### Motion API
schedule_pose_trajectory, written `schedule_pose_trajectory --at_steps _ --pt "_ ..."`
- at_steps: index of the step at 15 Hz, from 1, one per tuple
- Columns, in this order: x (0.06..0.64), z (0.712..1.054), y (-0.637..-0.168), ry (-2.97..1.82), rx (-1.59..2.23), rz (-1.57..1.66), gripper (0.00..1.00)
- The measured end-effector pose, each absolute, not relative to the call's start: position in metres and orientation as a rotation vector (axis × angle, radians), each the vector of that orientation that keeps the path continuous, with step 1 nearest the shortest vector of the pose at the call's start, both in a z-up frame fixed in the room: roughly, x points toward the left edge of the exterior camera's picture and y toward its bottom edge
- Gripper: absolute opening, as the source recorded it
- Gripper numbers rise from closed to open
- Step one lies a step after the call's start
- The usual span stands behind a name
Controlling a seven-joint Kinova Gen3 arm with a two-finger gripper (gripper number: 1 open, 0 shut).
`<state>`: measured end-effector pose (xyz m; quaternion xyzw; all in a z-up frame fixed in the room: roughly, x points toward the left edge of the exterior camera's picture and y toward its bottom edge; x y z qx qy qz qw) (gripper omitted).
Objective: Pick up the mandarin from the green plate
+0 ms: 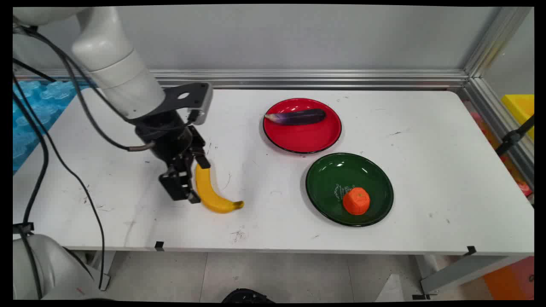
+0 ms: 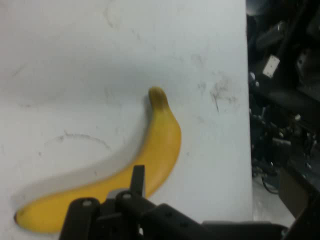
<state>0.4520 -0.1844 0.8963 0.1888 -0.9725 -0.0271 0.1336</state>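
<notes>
Raised up, the gripper (image 1: pixel 190 181) hovers near the banana (image 1: pixel 210 190) on the left half of the white table (image 1: pixel 426 179).

From where I stand, the black claw is tipped toward the tabletop, its fingers above the upper, left side of the yellow banana, which lies flat and curves toward the table's near edge. The fingers are open and not touching the fruit; the hand view shows only the black linkage rising in front of the banana (image 2: pixel 125 172), with the stem end pointing away. Well apart to the right, a red plate (image 1: pixel 307 140) carries a dark purple eggplant (image 1: pixel 298 116), and just nearer sits a green plate (image 1: pixel 328 179) with an orange fruit (image 1: pixel 356 201) in it.
</notes>
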Motion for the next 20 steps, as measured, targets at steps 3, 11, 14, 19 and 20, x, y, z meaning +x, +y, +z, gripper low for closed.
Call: schedule_pose_trajectory --at_steps 3,11,14,19,20 --pt "0.430 0.894 -0.199 -2.793 0.528 -0.049 1.00" --pt "0.340 0.885 -0.252 -2.650 0.452 0.036 1.00" --pt "0.313 0.875 -0.265 -2.605 0.432 0.060 1.00" --pt "0.276 0.851 -0.279 -2.558 0.381 0.083 1.00" --pt "0.269 0.844 -0.282 -2.551 0.367 0.087 1.00"
